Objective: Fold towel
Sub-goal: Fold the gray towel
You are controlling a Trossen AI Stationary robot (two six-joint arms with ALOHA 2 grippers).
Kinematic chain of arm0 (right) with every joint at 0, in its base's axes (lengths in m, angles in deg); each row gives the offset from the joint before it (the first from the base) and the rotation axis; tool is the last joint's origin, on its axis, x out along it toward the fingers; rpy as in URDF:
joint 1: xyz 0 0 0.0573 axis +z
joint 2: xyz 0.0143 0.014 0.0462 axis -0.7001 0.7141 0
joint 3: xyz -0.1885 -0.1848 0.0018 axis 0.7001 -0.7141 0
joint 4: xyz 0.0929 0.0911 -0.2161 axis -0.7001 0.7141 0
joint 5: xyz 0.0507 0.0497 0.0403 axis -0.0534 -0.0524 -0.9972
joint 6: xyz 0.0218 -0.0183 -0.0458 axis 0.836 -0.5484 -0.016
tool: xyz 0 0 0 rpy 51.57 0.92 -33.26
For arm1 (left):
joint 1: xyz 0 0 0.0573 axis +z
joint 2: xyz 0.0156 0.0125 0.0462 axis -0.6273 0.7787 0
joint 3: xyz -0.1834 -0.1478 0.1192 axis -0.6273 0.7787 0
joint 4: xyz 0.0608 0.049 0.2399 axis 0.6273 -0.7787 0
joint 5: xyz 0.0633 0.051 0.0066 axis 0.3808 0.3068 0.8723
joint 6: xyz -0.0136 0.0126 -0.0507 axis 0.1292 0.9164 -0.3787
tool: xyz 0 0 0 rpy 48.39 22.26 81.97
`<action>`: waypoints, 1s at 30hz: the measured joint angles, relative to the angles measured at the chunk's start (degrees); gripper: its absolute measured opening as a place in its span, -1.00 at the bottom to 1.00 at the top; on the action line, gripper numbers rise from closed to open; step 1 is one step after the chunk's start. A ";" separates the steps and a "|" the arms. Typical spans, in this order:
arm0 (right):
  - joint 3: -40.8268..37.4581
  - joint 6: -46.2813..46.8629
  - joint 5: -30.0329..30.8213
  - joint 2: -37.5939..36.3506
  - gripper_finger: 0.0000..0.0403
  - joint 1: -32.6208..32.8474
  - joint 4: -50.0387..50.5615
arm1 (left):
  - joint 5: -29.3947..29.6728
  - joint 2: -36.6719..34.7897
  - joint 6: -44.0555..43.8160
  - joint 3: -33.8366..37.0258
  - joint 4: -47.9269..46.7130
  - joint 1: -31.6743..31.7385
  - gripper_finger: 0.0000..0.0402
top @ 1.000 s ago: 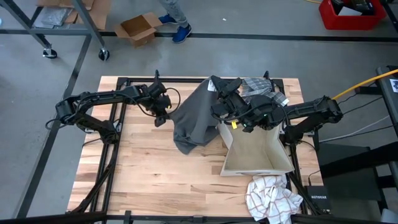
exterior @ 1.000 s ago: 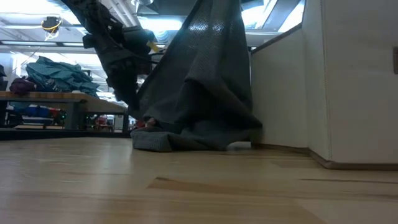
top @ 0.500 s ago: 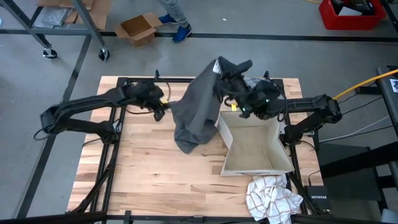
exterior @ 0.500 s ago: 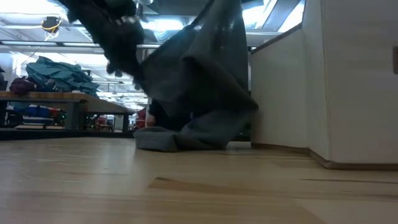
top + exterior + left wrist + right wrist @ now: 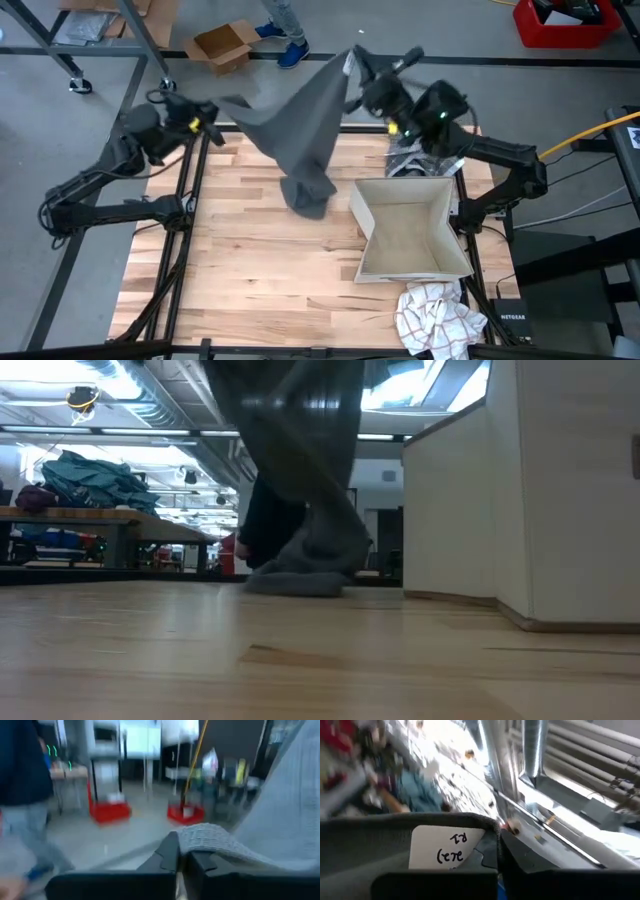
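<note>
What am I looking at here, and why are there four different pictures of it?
It is a robot with two dark arms at a wooden table. One camera looks down from above, one sits at table height, and one rides on each wrist. The left gripper and right gripper are each shut on a corner of a grey towel, stretching it in the air while its lower end rests on the table. An open box stands to one side, with a checked cloth beside it. The wrist views show the fingers pinching the towel's edge.
</note>
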 joint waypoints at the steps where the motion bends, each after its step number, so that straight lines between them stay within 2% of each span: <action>1: 1.30 1.88 -1.98 0.00 -0.98 -0.94 0.34 | 0.76 0.32 1.70 -0.65 2.03 0.00 -1.00; 7: 7.92 12.22 -10.09 0.00 -0.98 -6.35 0.56 | 5.45 2.89 11.47 -4.56 15.35 0.14 -1.00; 13: 13.50 24.52 -19.60 1.59 -0.98 -11.10 1.43 | 5.88 6.70 15.73 -9.26 28.67 3.01 -1.00; 18: 17.94 27.93 -22.72 5.72 -0.98 -13.21 1.62 | 5.95 10.59 18.32 -15.35 29.72 5.54 -1.00; 30: 27.18 28.11 -23.31 15.68 -0.98 -17.35 2.97 | 5.84 17.33 24.69 -28.00 28.87 11.93 -1.00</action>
